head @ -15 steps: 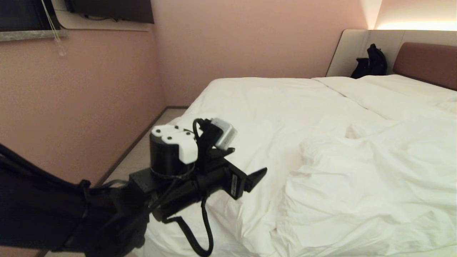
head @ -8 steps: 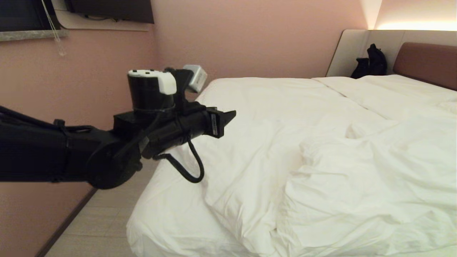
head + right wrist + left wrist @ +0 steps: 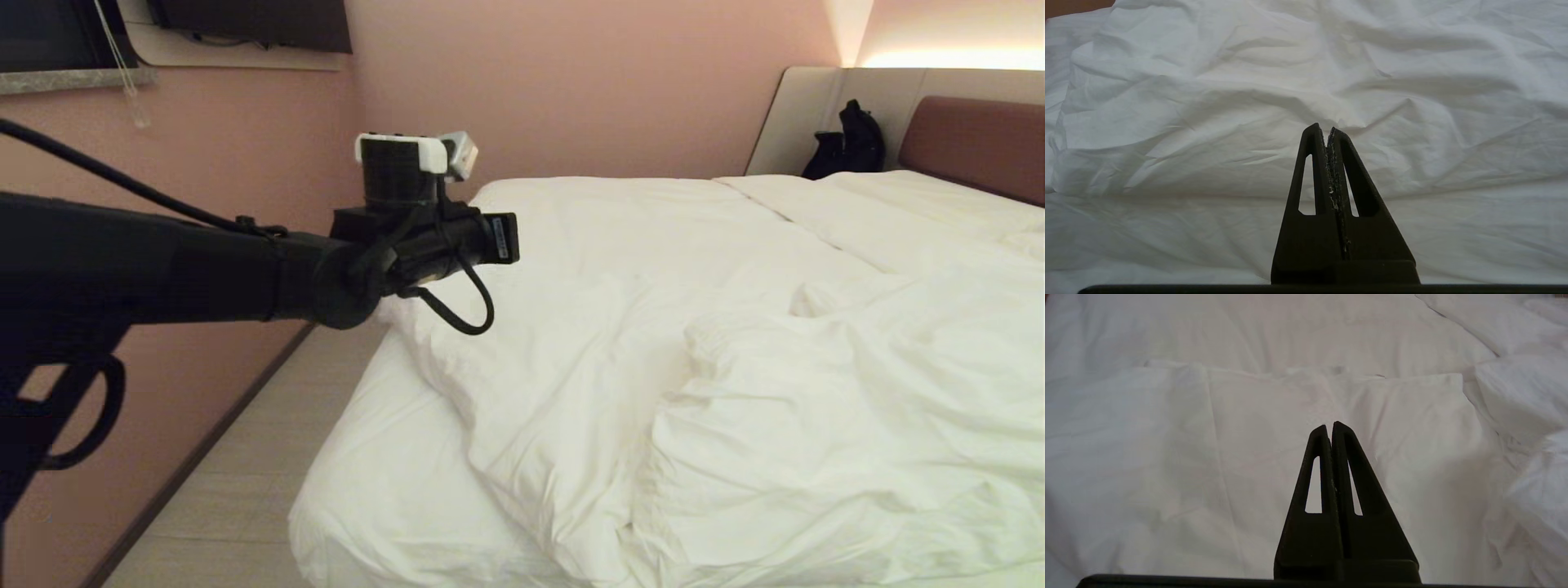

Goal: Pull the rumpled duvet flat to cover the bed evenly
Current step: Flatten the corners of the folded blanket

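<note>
The white duvet [image 3: 694, 384] lies rumpled on the bed [image 3: 367, 506], bunched toward the right, and leaves the sheeted mattress corner bare at the near left. My left arm reaches in from the left. Its gripper [image 3: 513, 238] hangs above the duvet's left edge, clear of the cloth. In the left wrist view that gripper [image 3: 1329, 426] is shut with nothing between its fingers, and a folded duvet edge [image 3: 1290, 381] lies ahead of it. My right gripper [image 3: 1323, 128] is shut and empty over the wrinkled duvet [image 3: 1208, 102]. It is outside the head view.
A pink wall [image 3: 188, 245] runs close along the bed's left side, with a narrow strip of floor [image 3: 245, 490] between them. A black bag [image 3: 849, 143] sits by the reddish-brown headboard [image 3: 976, 143]. Flat pillows [image 3: 898, 204] lie at the far end.
My left arm has risen from low over the near bed corner and stretched farther out along the bed's left edge. Its jaws have closed. The duvet has not moved.
</note>
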Robot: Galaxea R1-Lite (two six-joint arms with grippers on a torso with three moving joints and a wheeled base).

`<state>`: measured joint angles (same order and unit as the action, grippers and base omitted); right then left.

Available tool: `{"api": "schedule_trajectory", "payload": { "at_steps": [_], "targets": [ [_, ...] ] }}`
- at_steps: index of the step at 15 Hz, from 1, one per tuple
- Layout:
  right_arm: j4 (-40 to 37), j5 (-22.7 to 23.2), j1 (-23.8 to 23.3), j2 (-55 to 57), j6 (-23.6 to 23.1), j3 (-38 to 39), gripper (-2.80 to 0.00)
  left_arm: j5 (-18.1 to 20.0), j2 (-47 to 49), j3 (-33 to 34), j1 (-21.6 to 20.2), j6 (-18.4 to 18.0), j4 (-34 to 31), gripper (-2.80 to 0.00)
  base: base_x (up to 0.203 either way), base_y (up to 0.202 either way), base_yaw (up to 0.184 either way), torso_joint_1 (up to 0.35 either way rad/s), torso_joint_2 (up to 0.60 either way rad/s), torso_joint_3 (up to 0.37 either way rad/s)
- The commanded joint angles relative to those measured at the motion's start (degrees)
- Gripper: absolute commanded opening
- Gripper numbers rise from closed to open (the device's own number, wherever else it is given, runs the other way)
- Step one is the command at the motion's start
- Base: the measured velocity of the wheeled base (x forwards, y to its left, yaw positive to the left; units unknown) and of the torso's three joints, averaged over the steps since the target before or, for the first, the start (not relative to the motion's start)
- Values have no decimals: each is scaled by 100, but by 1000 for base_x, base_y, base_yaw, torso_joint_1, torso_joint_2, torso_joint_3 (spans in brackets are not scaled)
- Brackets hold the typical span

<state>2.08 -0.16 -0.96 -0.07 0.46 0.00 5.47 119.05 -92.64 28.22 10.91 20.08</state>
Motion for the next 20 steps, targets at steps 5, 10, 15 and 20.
{"api": "schedule_trajectory", "payload": {
  "at_steps": [5, 10, 15, 20],
  "targets": [
    [2, -2, 0, 7, -2, 0, -280, 17, 1471, -1808, -94, 70, -894, -280, 0, 0, 0, 0, 0, 0],
    [2, -2, 0, 7, 4, 0, -280, 75, 2106, -1951, -202, -55, -1164, -280, 0, 0, 0, 0, 0, 0],
    [2, -2, 0, 7, 2, 0, -280, 77, 2341, -1951, -274, -519, -918, -280, 0, 0, 0, 0, 0, 0],
    [2, -2, 0, 7, -2, 0, -280, 85, 2509, -1951, -309, -561, -716, -280, 0, 0, 0, 0, 0, 0]
  ]
}}
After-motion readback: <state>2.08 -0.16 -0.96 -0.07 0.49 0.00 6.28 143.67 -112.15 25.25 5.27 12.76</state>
